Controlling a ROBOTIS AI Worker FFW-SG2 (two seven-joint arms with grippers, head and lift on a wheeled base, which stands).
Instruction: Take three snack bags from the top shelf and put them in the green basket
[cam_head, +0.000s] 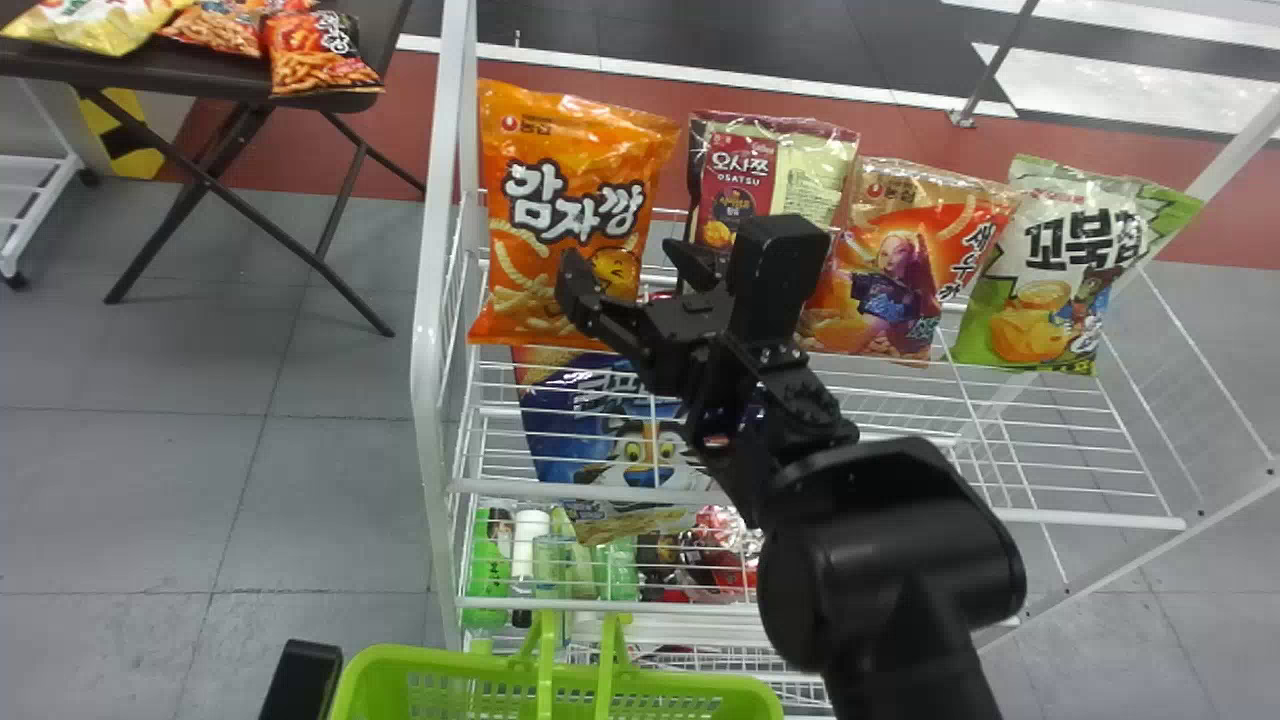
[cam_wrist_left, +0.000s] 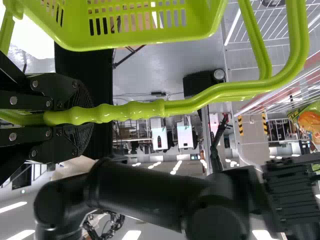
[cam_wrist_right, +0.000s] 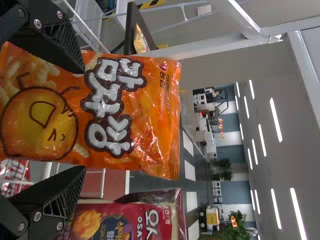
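- So the white wire rack (cam_head: 428, 250) is filling the middle, and four bags are sitting along its top shelf (cam_head: 1090, 519): orange bag (cam_head: 580, 150) at the left end, then maroon-and-cream bag (cam_head: 740, 180), red-orange bag (cam_head: 900, 260), green-and-white bag (cam_head: 1060, 250) at the right.
- Right gripper (cam_head: 625, 270) is hanging in front of the orange bag, fingers spread, not pinching it.
- Left gripper (cam_wrist_left: 50, 117) is pinching the handle (cam_wrist_left: 135, 110) of the green basket (cam_head: 400, 660), which is sitting near, in front of the rack.
- A dark tabletop (cam_head: 200, 75) is standing far left, carrying a yellow bag and a couple of orange-red ones.
- Grey floor (cam_head: 150, 450) is running underneath, with a red-brown band (cam_head: 405, 100) crossing behind. Long ceiling lights (cam_wrist_right: 280, 120) and plants (cam_wrist_right: 223, 172) are showing in the room.
- The right arm (cam_head: 890, 560) is blocking the maroon-and-cream bag's lower part, and shelf wires are crossing a blue bag (cam_head: 565, 430) lower down.
- Bottom edge is cutting off most of the basket, so I'm not making out its inside. Some black thing (cam_head: 300, 680) is poking up beside it, can't tell what.
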